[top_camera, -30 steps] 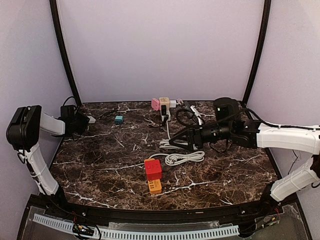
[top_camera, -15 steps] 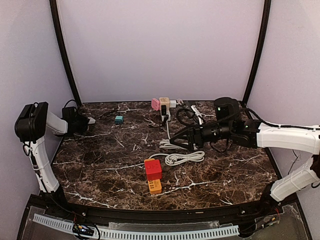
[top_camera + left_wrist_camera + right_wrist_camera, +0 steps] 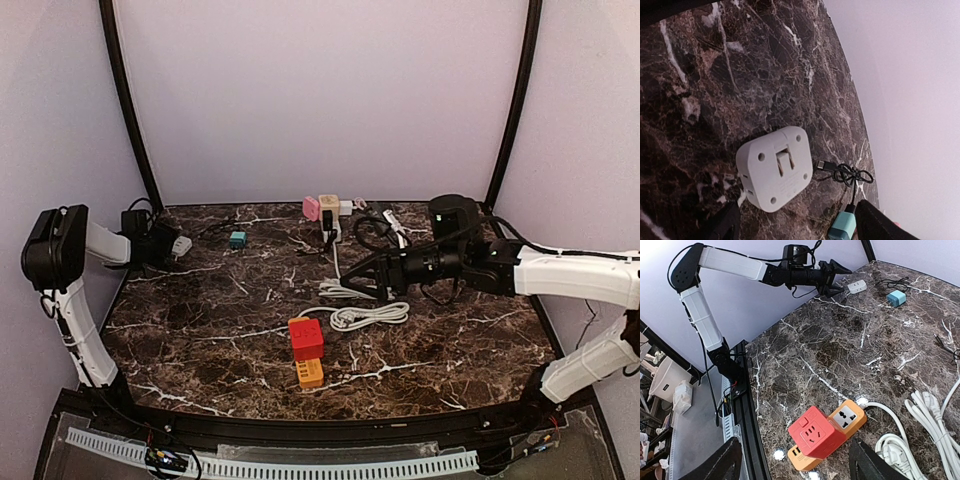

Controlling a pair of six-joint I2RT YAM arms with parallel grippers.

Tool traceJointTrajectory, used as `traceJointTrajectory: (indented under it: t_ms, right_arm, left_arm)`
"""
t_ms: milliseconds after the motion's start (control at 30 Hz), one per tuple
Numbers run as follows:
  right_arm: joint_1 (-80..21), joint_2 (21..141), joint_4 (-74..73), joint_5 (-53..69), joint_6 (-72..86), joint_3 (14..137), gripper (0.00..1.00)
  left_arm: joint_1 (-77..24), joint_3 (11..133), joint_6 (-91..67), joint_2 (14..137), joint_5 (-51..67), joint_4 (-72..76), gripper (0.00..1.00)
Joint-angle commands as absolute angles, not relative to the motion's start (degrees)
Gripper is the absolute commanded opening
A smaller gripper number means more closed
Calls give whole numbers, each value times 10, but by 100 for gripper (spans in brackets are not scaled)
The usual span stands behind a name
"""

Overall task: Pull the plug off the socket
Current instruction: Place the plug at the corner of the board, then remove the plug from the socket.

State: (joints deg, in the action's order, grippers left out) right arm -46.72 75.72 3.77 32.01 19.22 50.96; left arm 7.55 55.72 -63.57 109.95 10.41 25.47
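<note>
At the far left of the table (image 3: 200, 330), the white plug adapter (image 3: 774, 174) lies loose with its pin face up, in no socket, just beyond the left claw (image 3: 837, 279), whose jaws stand wide and empty. Judgement: the left claw is still opening and its work does not appear complete. The right claw (image 3: 350, 286) hovers wide, holding nothing, above the coiled white cable (image 3: 370, 316).

Count:
- one white plug adapter
- one teal adapter (image 3: 237, 239)
- one red socket cube (image 3: 306, 338), on one orange power strip (image 3: 311, 373)
- one pink cube (image 3: 311, 208) and one beige cube (image 3: 329, 204), far centre

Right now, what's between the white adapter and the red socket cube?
Just bare table from white adapter to red socket cube, per the right wrist view.
</note>
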Motion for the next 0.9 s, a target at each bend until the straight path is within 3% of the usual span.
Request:
traceJointTrajectory:
  t_ms: [0,267,633,867]
  right_arm:
    - [-463,744,43,308,198,495,73]
    - [-463,737,73,297,225,454,72]
    - [-482,704,148,269,284,347,71]
    - [-484,703,164,272,293,335,71]
  left_arm:
    - [75,542,-599,1012,77,175,82]
    - [0,573,-452,870,41,-14,98]
    - [-157,555,-194,685,131,-157,99]
    - [-255,584,0,654,251,-266,99]
